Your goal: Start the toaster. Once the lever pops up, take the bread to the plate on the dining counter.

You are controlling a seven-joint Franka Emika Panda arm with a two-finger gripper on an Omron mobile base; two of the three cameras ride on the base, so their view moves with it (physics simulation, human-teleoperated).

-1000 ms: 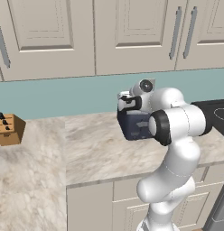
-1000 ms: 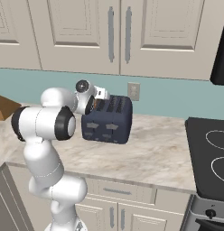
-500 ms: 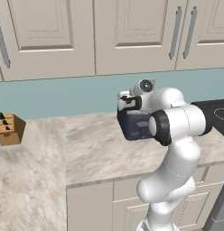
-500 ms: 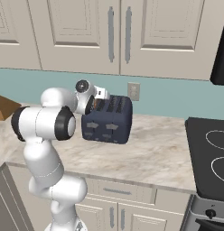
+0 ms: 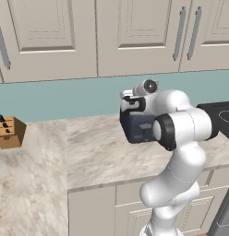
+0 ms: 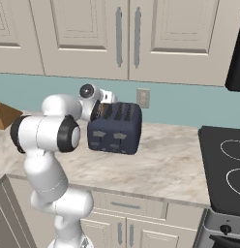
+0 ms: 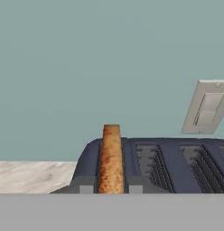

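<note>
The gripper sits at the top of the toaster, at the end nearest the arm, with its fingers open on either side of the bread. In the hand view the golden-brown slice stands upright and edge-on right in front of the fingertips, rising out of the nearest slot. Just past it, to the side, the toaster's other dark slots run away from the gripper. Below the gripper, the toaster's navy front with its small grey panels faces the counter edge, and the marbled counter spreads out beneath. Beyond the toaster is the teal wall, with a pale outlet plate behind its far end. Well off to the gripper's left stands a tan knife block; far to its right lies a black cooktop.
</note>
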